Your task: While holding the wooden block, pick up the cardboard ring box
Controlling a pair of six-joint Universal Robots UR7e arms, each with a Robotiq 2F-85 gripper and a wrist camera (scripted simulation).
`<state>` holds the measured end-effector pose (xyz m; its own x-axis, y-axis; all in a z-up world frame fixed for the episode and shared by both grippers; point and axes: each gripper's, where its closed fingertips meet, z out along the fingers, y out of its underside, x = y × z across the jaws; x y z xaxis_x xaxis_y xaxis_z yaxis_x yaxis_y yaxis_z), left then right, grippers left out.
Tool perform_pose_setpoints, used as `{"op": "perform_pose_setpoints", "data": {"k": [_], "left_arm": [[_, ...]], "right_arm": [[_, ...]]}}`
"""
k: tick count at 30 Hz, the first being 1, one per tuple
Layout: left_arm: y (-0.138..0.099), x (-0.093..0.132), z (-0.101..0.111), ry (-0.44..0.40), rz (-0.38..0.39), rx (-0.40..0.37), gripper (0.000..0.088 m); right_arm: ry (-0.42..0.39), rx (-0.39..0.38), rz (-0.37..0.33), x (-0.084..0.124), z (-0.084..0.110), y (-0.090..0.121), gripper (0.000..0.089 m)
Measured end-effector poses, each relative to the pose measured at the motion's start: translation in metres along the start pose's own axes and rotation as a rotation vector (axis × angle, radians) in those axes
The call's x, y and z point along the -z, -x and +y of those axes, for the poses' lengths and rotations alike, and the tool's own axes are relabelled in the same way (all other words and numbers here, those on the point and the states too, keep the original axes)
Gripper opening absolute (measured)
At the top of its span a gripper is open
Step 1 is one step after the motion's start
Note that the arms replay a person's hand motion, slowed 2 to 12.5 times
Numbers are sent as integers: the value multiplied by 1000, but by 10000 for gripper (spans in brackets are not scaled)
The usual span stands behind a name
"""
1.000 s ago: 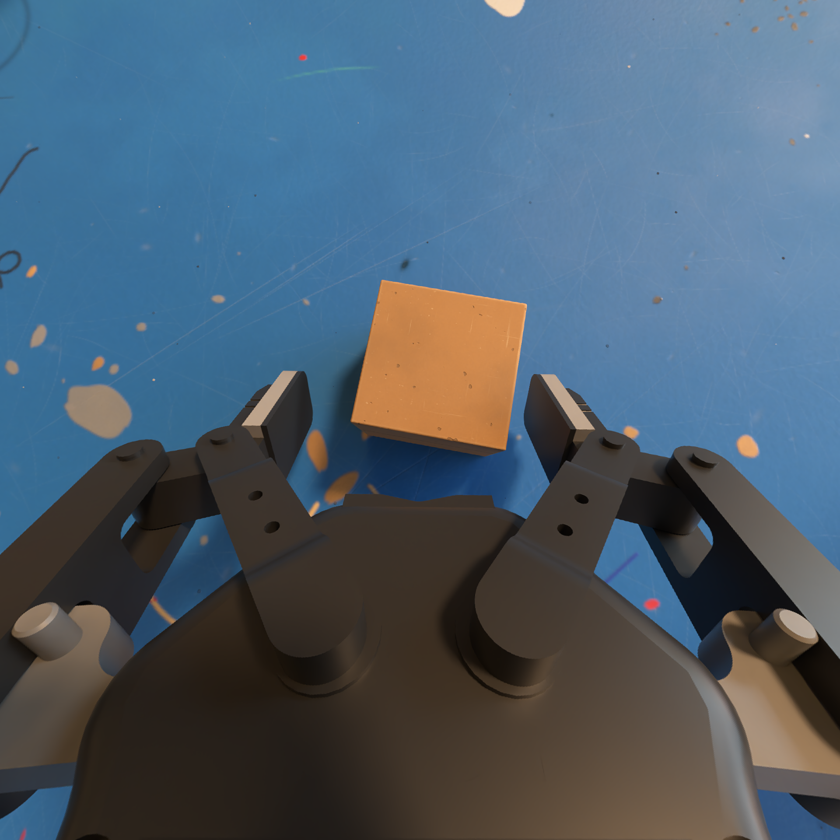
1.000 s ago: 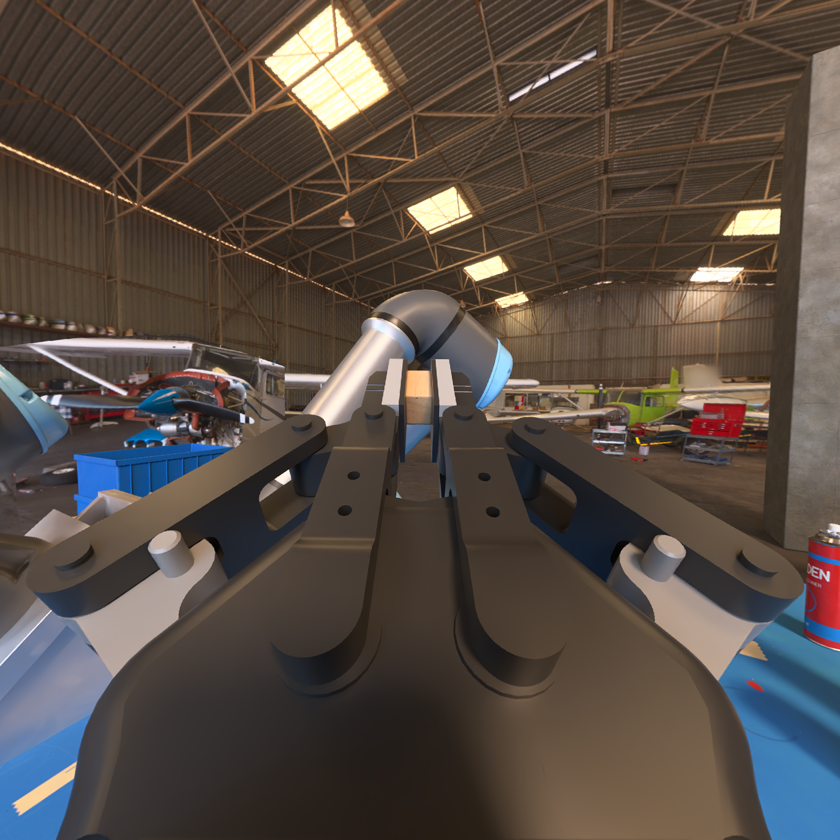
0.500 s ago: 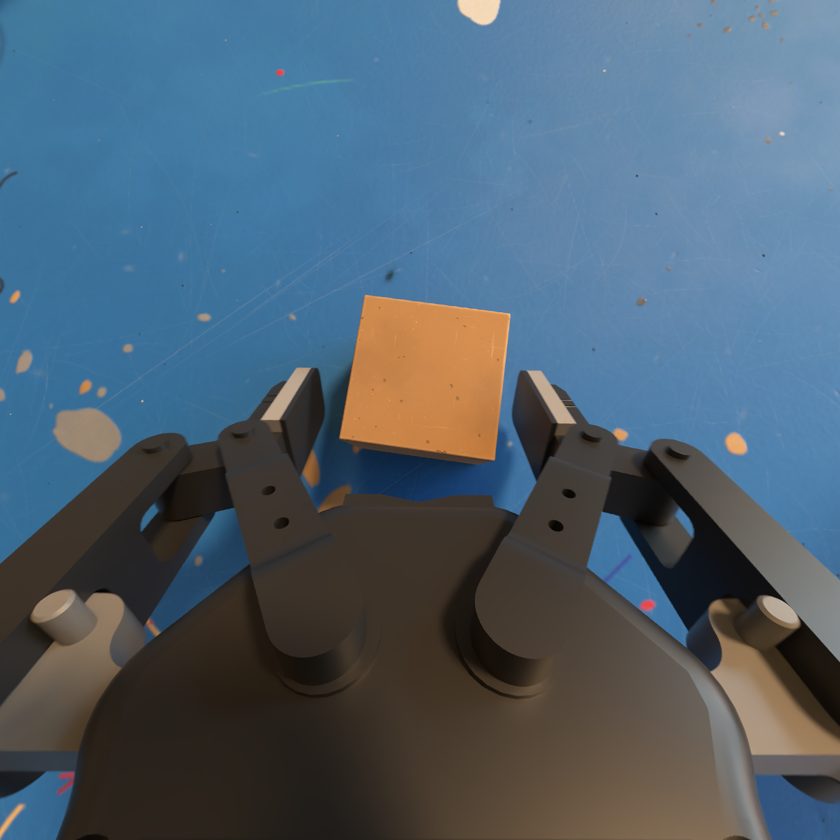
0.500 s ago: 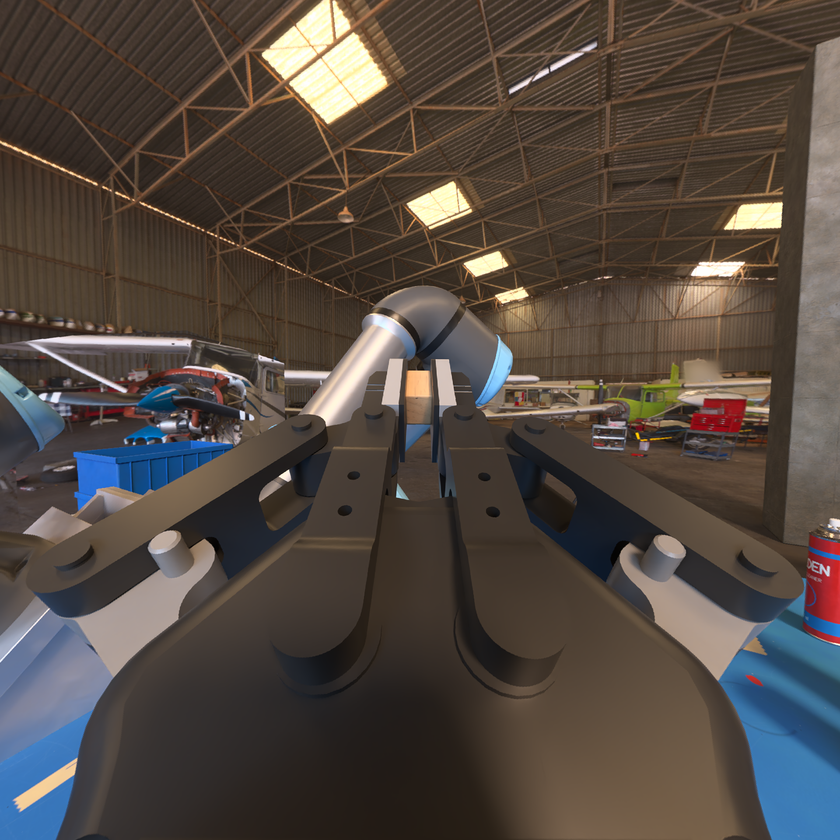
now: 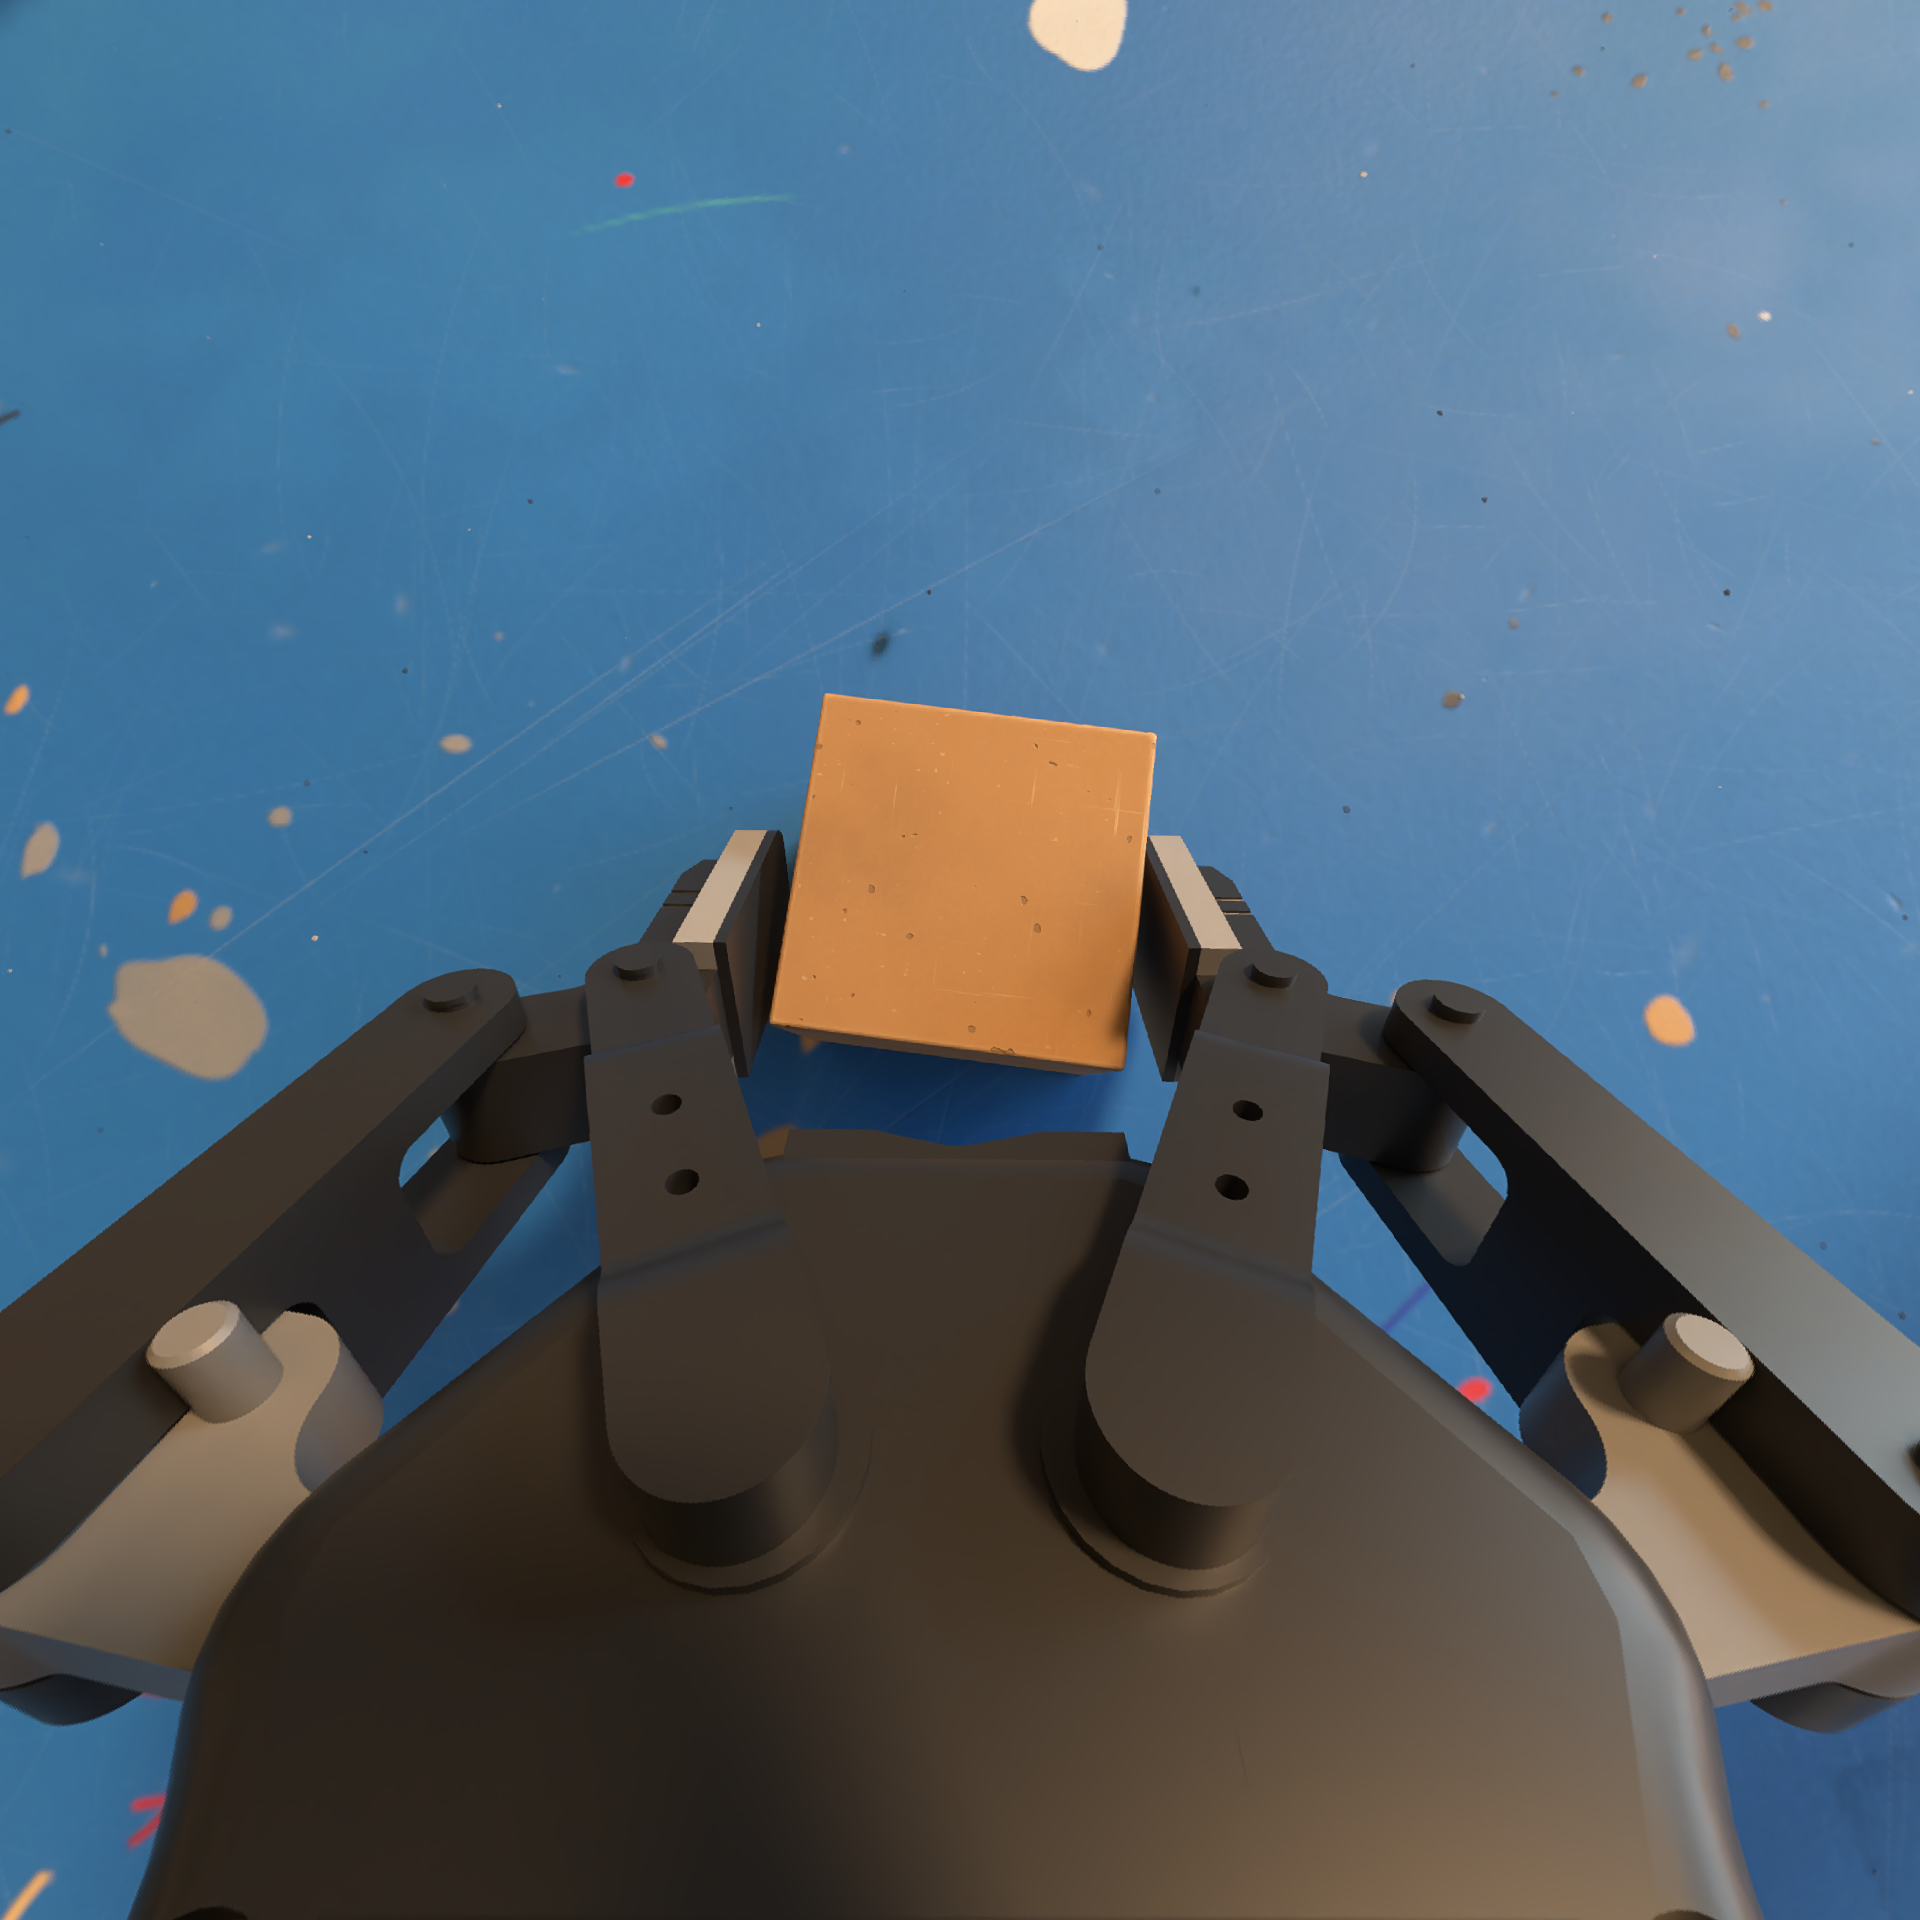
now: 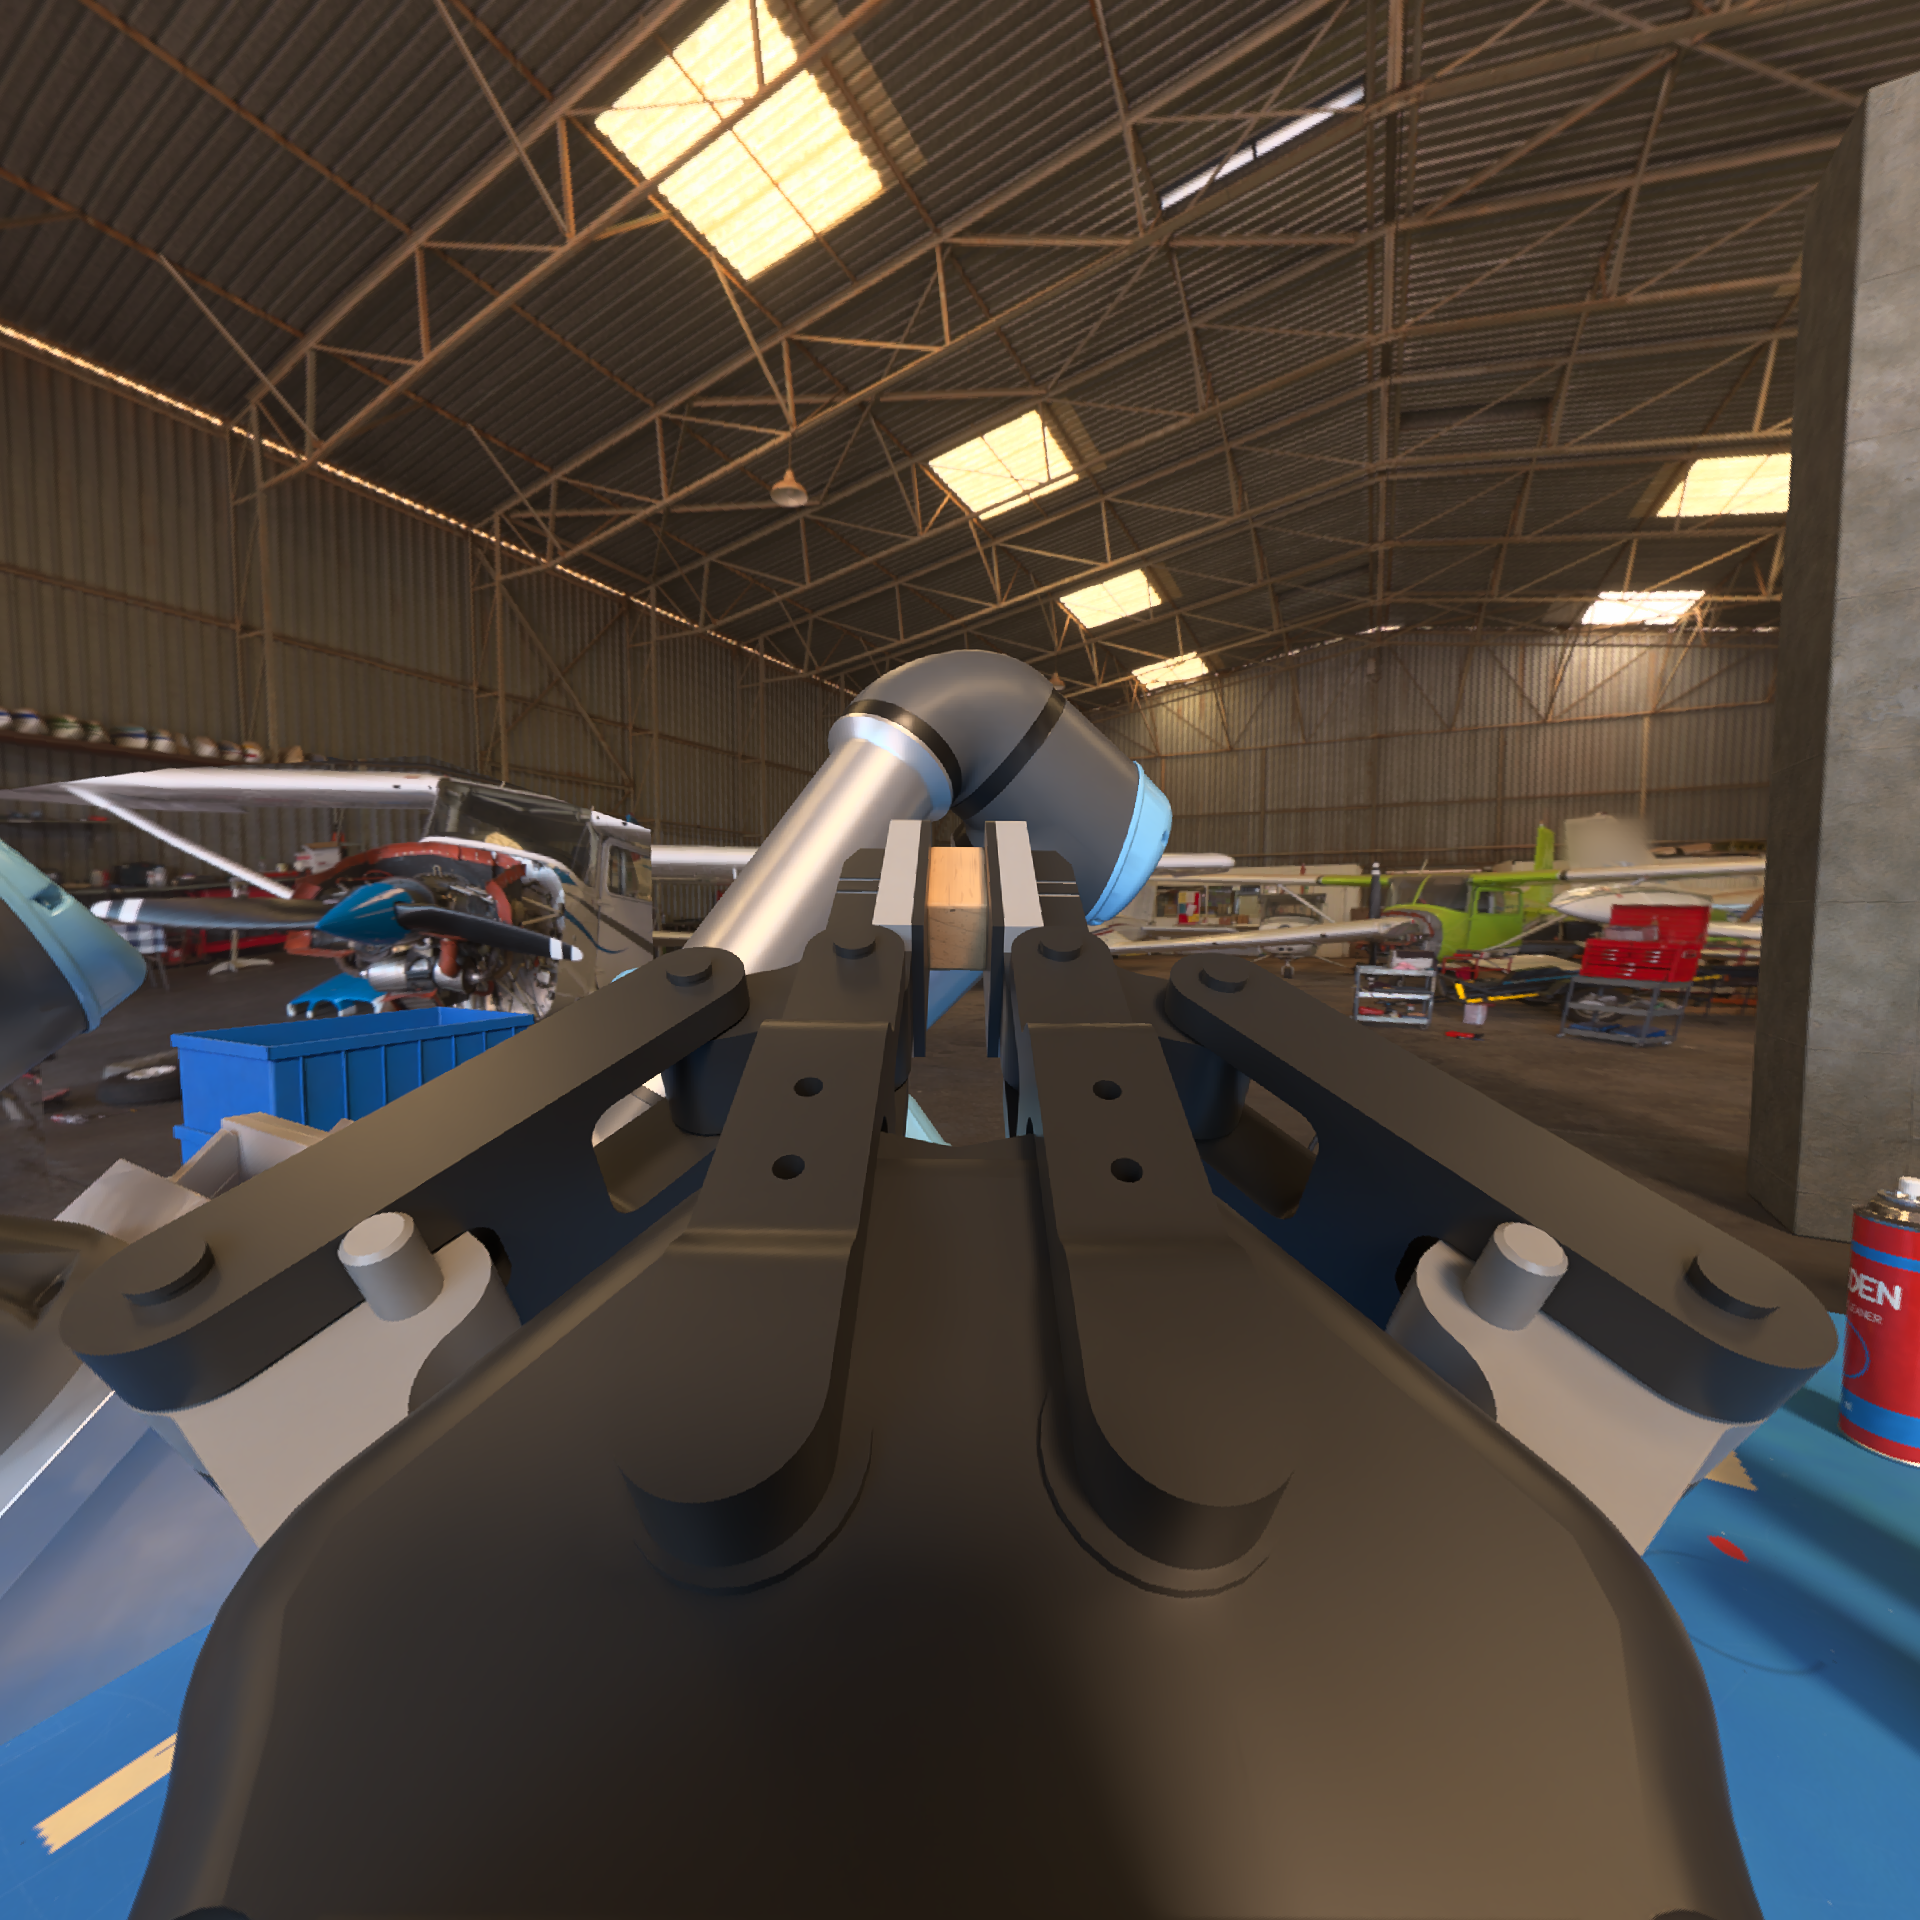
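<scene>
left gripper (image 5: 961,935) fingers narrowed since earlier, flanking cardboard ring box (image 5: 961,883) | right gripper (image 6: 956,883) clamping wooden block (image 6: 954,906)

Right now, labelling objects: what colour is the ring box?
Orange-brown cardboard ring box, clearest in the left wrist view.

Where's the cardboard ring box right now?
In the left wrist view, the cardboard ring box sits on the blue table at centre frame, between the fingers of the left gripper, which flank its two sides.
</scene>
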<state>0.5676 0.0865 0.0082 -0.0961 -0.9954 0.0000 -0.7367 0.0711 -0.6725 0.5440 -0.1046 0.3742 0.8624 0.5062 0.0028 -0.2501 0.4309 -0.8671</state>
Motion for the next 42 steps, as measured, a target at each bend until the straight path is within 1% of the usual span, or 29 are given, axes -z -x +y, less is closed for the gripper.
{"op": "perform_pose_setpoints", "data": {"k": [13, 18, 20, 22, 27, 33, 42], "left_arm": [[3, -1, -1, 2, -10, 1, 569], [4, -1, -3, -5, -18, -15, 568], [4, -1, -3, -6, -21, -25, 553], [4, -1, -4, -6, -27, -40, 529], [5, 0, -5, -3, -50, -92, 528], [8, 3, -9, -9, -103, -173, 529], [8, 11, -21, -61, -182, -289, 529]], "right_arm": [[0, 0, 1, 1, 0, -1, 89], [0, -1, 1, 1, 0, -1, 89], [0, -1, 1, 1, 0, -1, 89], [1, -1, 1, 0, 0, -1, 89], [1, -1, -1, 0, 0, -1, 89], [3, 0, -1, 0, 1, -1, 89], [5, 4, 1, 0, 1, -1, 89]]}}
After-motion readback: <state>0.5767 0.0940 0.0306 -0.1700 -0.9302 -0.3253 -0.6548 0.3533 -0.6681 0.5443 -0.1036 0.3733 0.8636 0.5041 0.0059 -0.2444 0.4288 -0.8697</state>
